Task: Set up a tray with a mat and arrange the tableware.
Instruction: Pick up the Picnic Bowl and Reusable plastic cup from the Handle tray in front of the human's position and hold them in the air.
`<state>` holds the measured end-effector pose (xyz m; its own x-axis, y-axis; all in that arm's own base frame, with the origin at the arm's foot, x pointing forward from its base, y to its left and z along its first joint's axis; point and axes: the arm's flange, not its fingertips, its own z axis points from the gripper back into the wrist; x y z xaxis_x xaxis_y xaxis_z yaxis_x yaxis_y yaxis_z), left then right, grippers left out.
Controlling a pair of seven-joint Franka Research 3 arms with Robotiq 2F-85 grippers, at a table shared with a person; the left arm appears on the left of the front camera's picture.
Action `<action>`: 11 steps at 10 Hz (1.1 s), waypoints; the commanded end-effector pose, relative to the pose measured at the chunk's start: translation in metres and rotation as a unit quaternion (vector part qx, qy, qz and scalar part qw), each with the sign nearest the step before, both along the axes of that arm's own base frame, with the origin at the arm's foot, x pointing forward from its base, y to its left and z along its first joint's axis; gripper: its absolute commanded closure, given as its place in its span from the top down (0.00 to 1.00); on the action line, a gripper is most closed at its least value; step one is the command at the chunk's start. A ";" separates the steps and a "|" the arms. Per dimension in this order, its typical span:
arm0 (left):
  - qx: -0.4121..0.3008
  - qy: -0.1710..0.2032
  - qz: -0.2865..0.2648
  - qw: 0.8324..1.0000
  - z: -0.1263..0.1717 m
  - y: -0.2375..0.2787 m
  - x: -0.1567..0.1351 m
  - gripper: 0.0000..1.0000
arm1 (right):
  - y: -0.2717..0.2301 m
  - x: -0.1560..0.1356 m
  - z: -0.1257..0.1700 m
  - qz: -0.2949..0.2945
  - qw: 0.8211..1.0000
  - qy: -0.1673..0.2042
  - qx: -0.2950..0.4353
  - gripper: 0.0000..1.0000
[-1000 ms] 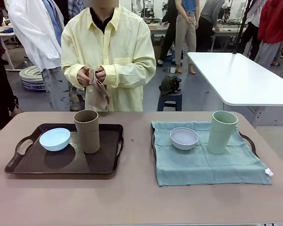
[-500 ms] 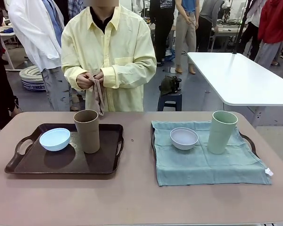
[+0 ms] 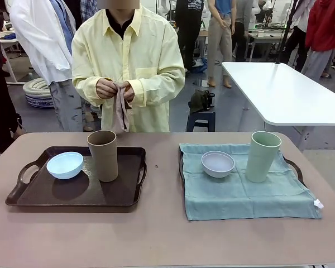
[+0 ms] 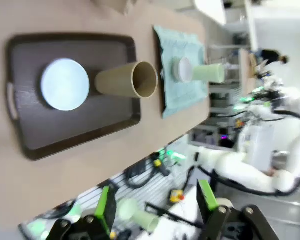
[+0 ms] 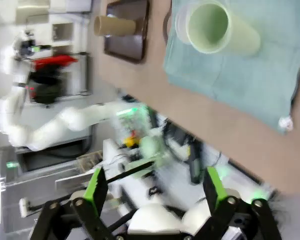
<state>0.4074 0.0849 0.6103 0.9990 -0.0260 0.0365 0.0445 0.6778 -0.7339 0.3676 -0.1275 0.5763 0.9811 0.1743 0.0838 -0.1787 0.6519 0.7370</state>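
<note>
Across the table in the front view, a dark tray (image 3: pixel 72 203) on the left carries the pale blue bowl (image 3: pixel 65 164) and the tan cup (image 3: pixel 103 155) on its bare surface, with no mat under them. On the right, the green mat (image 3: pixel 240 198) lies over a second tray, its handle (image 3: pixel 297 170) poking out, and bears the white bowl (image 3: pixel 218 163) and the green cup (image 3: pixel 263 156). The person at the far side holds a brownish cloth (image 3: pixel 121 109) in both hands (image 3: pixel 114 88). Both tall cups look likely to tip if a mat is slid beneath them or a finger clips a rim, and the green mat's loose front edge could drag the bowl if snagged. This angle gives the cups' height and upright stand. In the left wrist view, the left gripper (image 4: pixel 156 205) hangs high over the table's near edge, jaws apart with nothing between them, looking down into the tan cup's empty mouth, which the front view barely offers. In the right wrist view, the right gripper (image 5: pixel 155 189) is likewise spread wide and empty above the green cup, showing its hollow inside and the mat's white tag (image 5: pixel 286 122).
</note>
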 end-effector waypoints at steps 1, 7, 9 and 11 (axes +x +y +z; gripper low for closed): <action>0.098 0.026 -0.023 0.995 0.027 -0.013 0.000 0.85 | 0.075 0.020 0.002 -0.013 0.991 -0.092 -0.099 1.00; 0.185 0.099 -0.007 0.978 0.094 -0.059 0.000 0.85 | 0.308 0.085 -0.064 0.157 0.933 -0.271 -0.179 1.00; 0.187 0.153 0.003 0.970 0.096 -0.056 0.013 0.85 | 0.338 0.091 -0.086 0.208 0.916 -0.295 -0.174 1.00; 0.169 0.178 -0.004 0.969 0.094 -0.055 0.025 0.85 | 0.344 0.091 -0.092 0.249 0.915 -0.289 -0.131 1.00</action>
